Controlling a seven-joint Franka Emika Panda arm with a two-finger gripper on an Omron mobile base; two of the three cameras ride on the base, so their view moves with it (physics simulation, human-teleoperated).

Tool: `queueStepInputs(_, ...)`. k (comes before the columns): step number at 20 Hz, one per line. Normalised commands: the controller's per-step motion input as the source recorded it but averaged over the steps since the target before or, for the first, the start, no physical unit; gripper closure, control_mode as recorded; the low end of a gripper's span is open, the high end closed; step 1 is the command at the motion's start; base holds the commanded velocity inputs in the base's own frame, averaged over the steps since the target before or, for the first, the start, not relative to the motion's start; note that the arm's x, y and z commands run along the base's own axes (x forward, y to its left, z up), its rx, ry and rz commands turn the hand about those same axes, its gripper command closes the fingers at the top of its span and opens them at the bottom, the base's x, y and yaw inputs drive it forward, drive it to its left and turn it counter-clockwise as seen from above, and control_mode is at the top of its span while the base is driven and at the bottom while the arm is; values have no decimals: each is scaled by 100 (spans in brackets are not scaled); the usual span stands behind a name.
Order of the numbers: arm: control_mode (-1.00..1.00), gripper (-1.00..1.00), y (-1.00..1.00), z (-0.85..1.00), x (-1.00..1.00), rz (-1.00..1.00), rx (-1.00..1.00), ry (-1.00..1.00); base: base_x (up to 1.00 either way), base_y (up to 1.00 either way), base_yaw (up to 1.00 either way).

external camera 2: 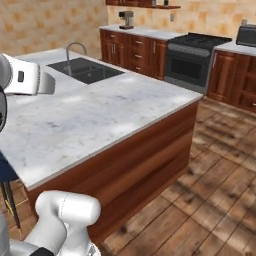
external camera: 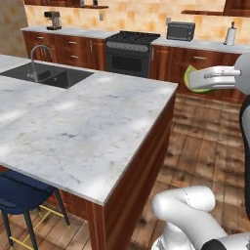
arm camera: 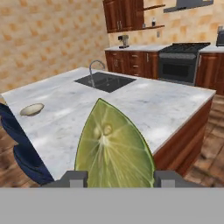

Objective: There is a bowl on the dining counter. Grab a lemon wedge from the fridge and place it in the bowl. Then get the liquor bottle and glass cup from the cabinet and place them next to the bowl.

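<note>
End effector (arm camera: 113, 178) jaws are clamped on the lemon wedge (arm camera: 113, 151), which you see standing upright between the fingertips (arm camera: 74, 178), held in the air off the corner of the marble tabletop (arm camera: 175, 105). Bowl (arm camera: 32, 109) sits far across it, near the blue stools (arm camera: 24, 159). No readable writing anywhere.

The yellow-green lemon wedge (arm camera: 113, 148), cut face showing pale membranes and a seed, stands point-up between the end effector's (arm camera: 115, 178) two dark fingertips, held in the air, while the shallow beige bowl (arm camera: 32, 109) sits upright near the stool-side edge of the white marble bench (arm camera: 166, 109), well apart from the wedge.
</note>
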Motion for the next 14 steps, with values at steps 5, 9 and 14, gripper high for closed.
queueStepInputs(5, 100, 100, 0, 0, 0, 0, 0, 0, -25, 87, 20)
queueStepInputs(9, 100, 100, 0, 0, 0, 0, 0, 0, 0, 100, 8)
queueStepInputs(14, 100, 100, 0, 0, 0, 0, 0, 0, 5, 100, 4)
